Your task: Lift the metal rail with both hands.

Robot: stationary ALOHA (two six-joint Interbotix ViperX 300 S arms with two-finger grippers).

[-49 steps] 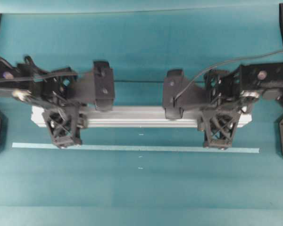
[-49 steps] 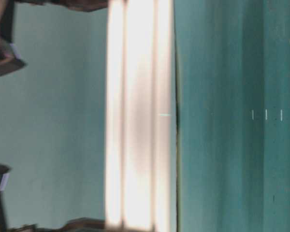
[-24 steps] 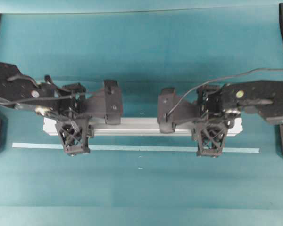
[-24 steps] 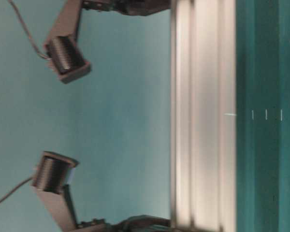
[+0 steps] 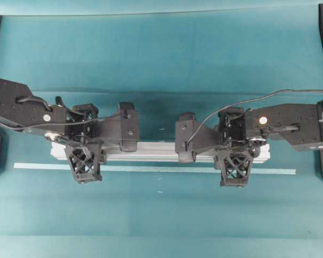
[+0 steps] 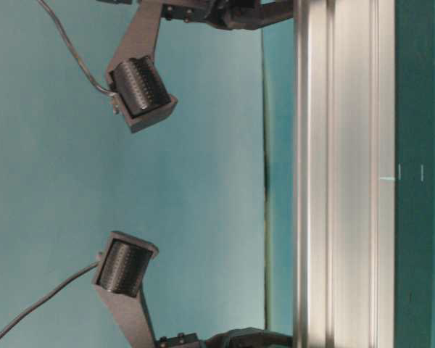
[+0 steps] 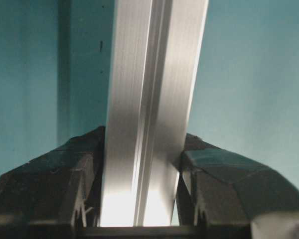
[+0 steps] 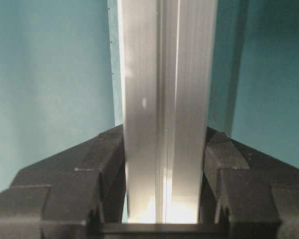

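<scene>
The metal rail (image 5: 156,152) is a long silver grooved bar lying crosswise over the teal table (image 5: 161,226). My left gripper (image 5: 85,151) is shut on it near its left end. My right gripper (image 5: 236,153) is shut on it near its right end. In the left wrist view the rail (image 7: 149,99) runs up between the black fingers (image 7: 55,184), which press both its sides around the left gripper (image 7: 142,149). The right wrist view shows the rail (image 8: 164,74) clamped the same way in the right gripper (image 8: 164,144). From table level the rail (image 6: 344,174) sits close to the table surface; I cannot tell whether they touch.
A thin pale tape strip (image 5: 156,169) lies on the table just in front of the rail, with small white marks (image 5: 160,192) nearer the front edge. Two black wrist-camera housings (image 6: 138,83) (image 6: 123,264) hang over the rail. Dark arm bases stand at both table sides.
Both arms have carried the rail downward toward the table, and it looks smaller from overhead. Both grips have stayed shut on it throughout.
</scene>
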